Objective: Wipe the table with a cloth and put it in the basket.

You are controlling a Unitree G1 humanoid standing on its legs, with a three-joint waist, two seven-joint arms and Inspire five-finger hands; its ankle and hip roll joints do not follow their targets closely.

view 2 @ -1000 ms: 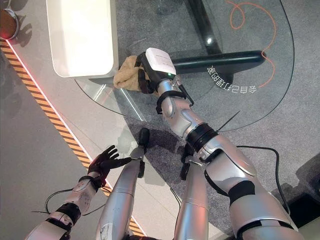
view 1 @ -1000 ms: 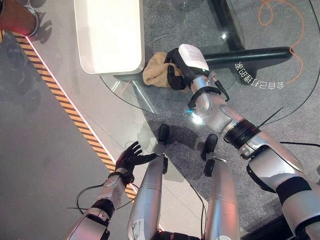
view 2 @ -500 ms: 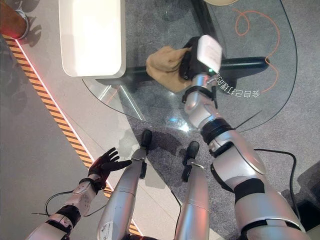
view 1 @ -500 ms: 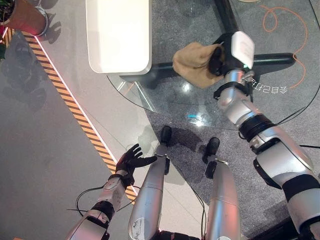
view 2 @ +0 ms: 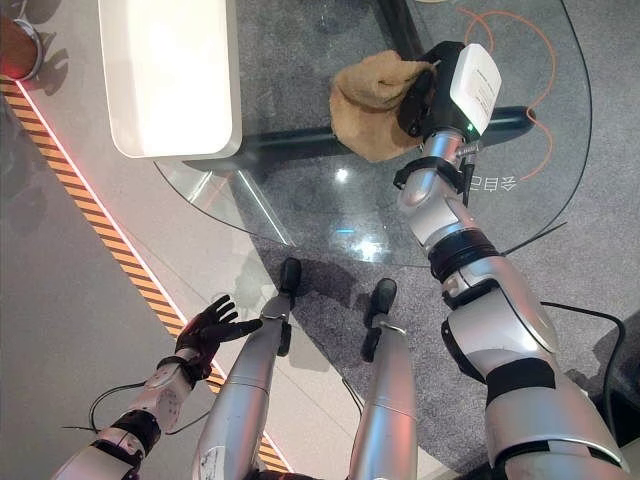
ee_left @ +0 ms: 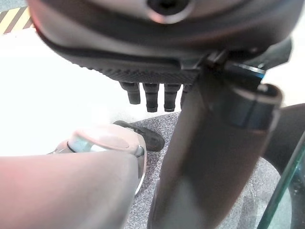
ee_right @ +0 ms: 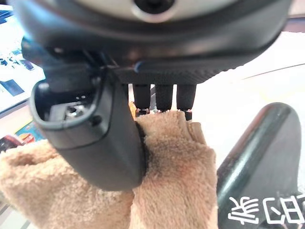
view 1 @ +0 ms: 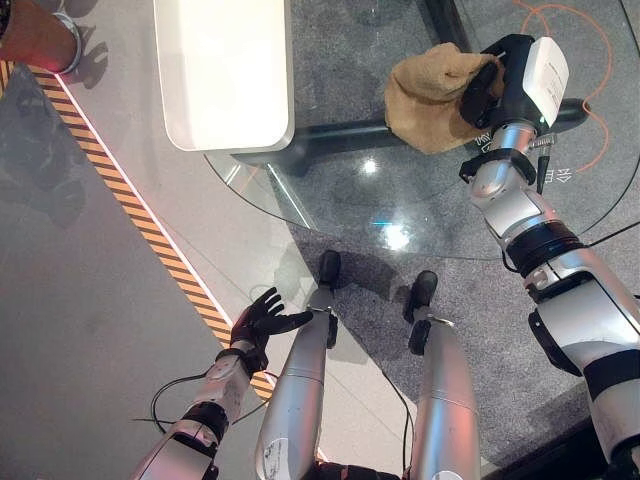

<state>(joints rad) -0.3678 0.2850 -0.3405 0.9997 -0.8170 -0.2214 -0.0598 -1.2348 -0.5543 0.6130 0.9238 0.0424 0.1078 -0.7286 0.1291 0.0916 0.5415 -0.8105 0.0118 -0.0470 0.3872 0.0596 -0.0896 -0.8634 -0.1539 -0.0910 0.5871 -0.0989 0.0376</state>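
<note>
**Right hand has the cloth on the glass table**

Left eye view: The round clear glass table (view 1: 330, 215) sits in front of the robot. The fluffy tan cloth (view 1: 432, 88) lies bunched up on the glass, toward the far right part of the table, well away from the near edge. The right hand (view 1: 490, 78) is touching the cloth's right side, and its dark fingers curl into the cloth. So the cloth lies just to the left of that hand. The left hand (view 1: 262, 318) is low down off the table's near left edge, far from the cloth, with its fingers spread out and nothing in it. A long white tray with round corners (view 1: 222, 70) sits on the table's left part.

Right eye view: The same things show here. The right hand (view 2: 428, 92) is by far the nearer one to the cloth (view 2: 372, 98). I cannot make out where the basket is, so I cannot tell which way the cloth must go later.

Left wrist view: The left hand (ee_left: 152, 88) has straight fingers and holds nothing.

Right wrist view: The right hand (ee_right: 157, 90) pinches the tan cloth (ee_right: 176, 171) between its thumb and fingers. The cloth bunches up right under the palm. I think the wiping is in progress, and the hand should keep its hold.
</note>
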